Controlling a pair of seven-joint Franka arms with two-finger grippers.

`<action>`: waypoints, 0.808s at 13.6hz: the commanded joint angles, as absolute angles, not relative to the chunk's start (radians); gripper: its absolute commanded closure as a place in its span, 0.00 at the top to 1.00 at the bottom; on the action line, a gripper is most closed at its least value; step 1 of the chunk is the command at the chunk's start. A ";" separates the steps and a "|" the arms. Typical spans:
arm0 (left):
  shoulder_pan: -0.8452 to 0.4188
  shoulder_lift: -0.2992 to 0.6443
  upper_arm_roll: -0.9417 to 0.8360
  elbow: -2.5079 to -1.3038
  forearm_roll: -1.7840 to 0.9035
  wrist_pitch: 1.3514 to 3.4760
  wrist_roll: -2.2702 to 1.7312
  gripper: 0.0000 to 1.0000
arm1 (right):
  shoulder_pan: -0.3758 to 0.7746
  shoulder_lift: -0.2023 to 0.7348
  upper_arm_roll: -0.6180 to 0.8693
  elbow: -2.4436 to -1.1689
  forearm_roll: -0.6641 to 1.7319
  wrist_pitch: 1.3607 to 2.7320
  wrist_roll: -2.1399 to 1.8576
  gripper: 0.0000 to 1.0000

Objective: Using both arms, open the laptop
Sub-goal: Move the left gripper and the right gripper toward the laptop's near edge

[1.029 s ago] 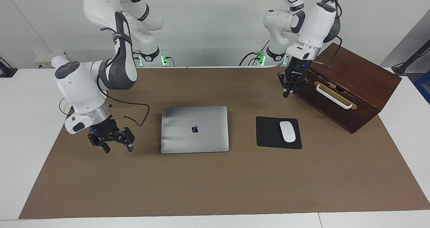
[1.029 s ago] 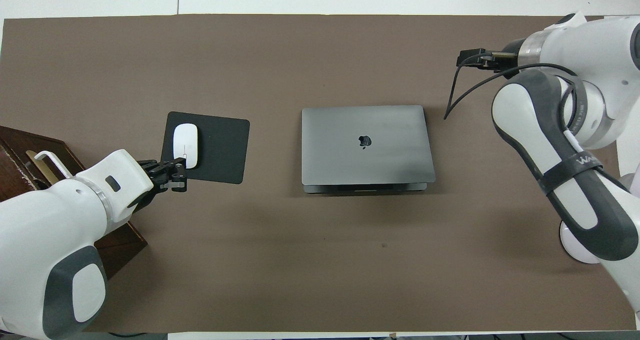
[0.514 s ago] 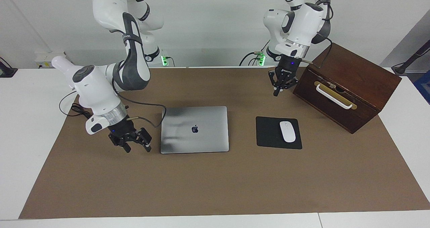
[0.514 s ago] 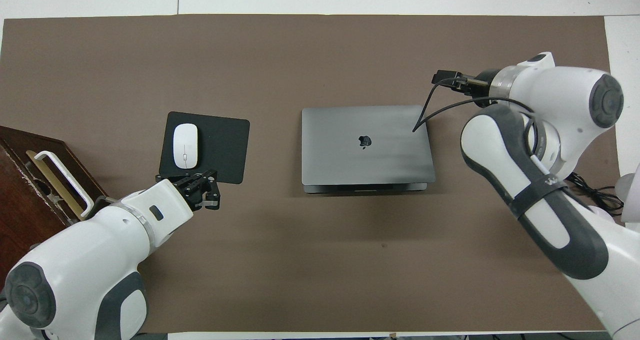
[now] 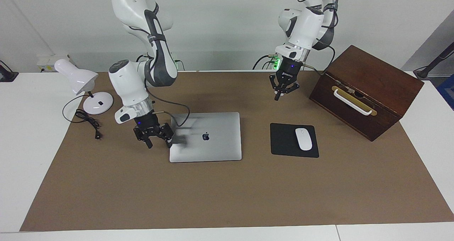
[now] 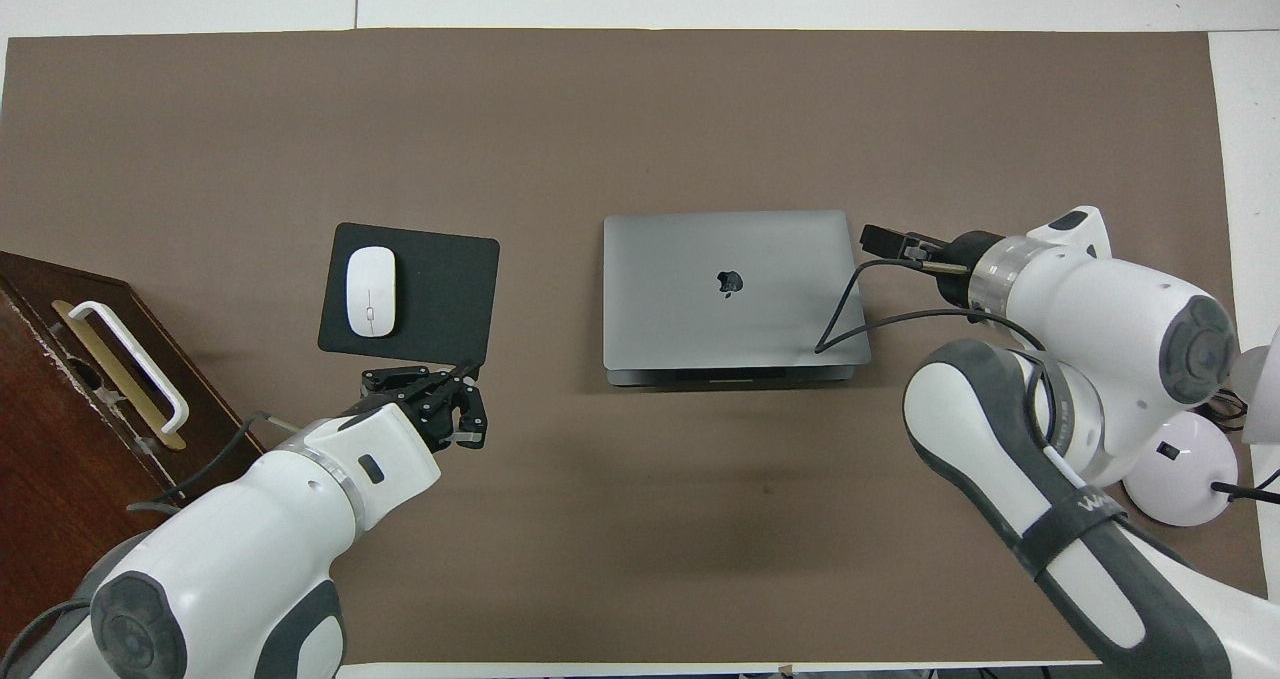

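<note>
Your laptop (image 5: 205, 137) lies shut and flat on the brown mat (image 5: 227, 191) that covers the middle of the worktop (image 5: 21, 127), its lid up with the logo showing. Your right gripper (image 5: 157, 144) hangs well above the worktop at the laptop's edge toward the right arm's end of the worktop, just beside the corner farther from the robots, and its jaws stand open; you cannot tell whether a fingertip touches the lid. In the overhead view the jaws of that gripper show beyond its own wrist, and a black cable (image 6: 850, 309) from the wrist loops over the laptop's corner. Your left gripper (image 5: 277, 98) is up in the air over bare mat, between the laptop and the wooden box (image 5: 369, 92), with its jaws closed on nothing. A black mouse pad (image 5: 285, 141) sits beside the laptop toward the left arm's end, well apart from it, and a white mouse (image 5: 303, 138) rests on the pad. The dark wooden box with a white handle stands at the left arm's end, nearer to the robots than the pad. A white desk lamp (image 5: 79, 83) stands on the mat at the right arm's end, its cord trailing onto the mat.
</note>
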State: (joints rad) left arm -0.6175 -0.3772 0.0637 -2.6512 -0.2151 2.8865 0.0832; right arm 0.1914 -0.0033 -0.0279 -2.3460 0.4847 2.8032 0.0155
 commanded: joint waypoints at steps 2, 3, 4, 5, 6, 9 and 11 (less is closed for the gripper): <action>-0.693 -0.322 0.077 -2.684 -0.235 3.025 0.094 0.00 | 0.187 -0.097 -0.021 -2.439 0.651 2.810 -0.035 1.00; -0.712 -0.293 0.078 -2.689 -0.235 3.071 0.094 0.00 | 0.195 -0.101 -0.021 -2.444 0.716 2.813 -0.052 1.00; -0.728 -0.261 0.078 -2.691 -0.235 3.118 0.092 0.00 | 0.215 -0.101 -0.021 -2.442 0.792 2.816 -0.057 1.00; -0.745 -0.227 0.077 -2.691 -0.235 3.161 0.091 0.00 | 0.245 -0.103 -0.021 -2.444 0.861 2.819 -0.055 1.00; -0.755 -0.204 0.077 -2.691 -0.235 3.189 0.089 0.00 | 0.265 -0.104 -0.021 -2.444 0.930 2.835 -0.055 1.00; -0.775 -0.146 0.077 -2.689 -0.235 3.266 0.087 0.00 | 0.353 -0.092 -0.021 -2.445 1.063 2.913 -0.057 1.00; -0.787 -0.100 0.077 -2.689 -0.235 3.328 0.087 0.00 | 0.440 -0.063 -0.021 -2.479 1.066 3.044 -0.098 1.00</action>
State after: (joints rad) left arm -0.7566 -0.1437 0.0639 -2.6856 -0.2153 3.2528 0.0814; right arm 0.3714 -0.0781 -0.0220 -2.4406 1.0293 2.9323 -0.0501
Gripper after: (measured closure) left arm 0.991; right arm 0.000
